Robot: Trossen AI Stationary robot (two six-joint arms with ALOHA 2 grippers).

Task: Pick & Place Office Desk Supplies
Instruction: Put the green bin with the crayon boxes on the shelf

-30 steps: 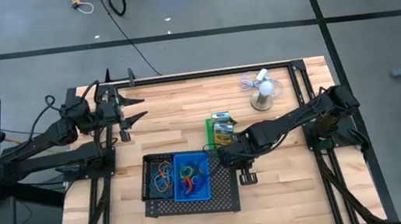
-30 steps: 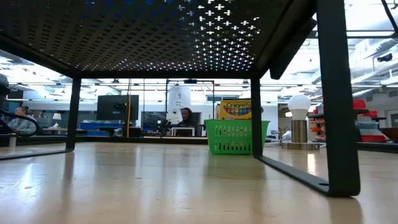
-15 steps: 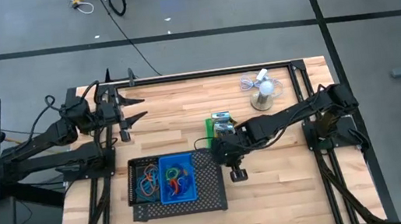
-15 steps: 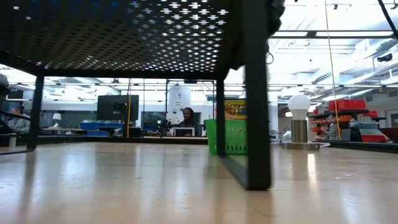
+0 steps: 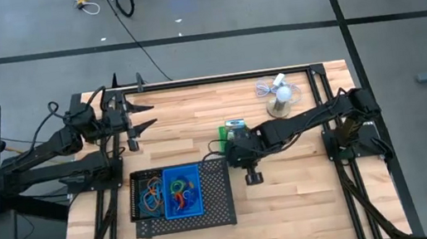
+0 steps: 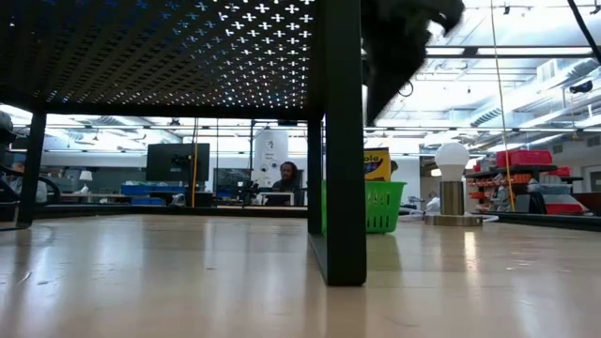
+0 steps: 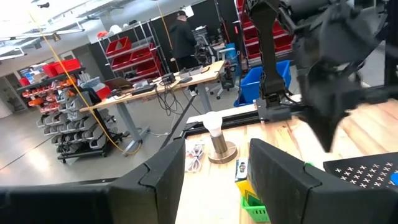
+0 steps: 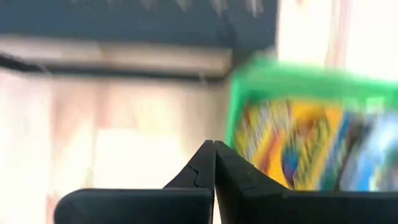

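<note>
Wooden table (image 5: 291, 192) — mesh tray (image 5: 220, 198), near-left edge

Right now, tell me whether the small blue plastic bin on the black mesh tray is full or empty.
Partly filled. In the high view the small blue plastic bin holds several coloured rubber-band loops, with blue floor visible around them; more loops lie beside it on the black mesh tray.

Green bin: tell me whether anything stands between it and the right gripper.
Nothing visible does. The right gripper, jaws shut, sits right beside the green bin holding the crayon box; the black mesh tray lies nearby, off that line.
</note>
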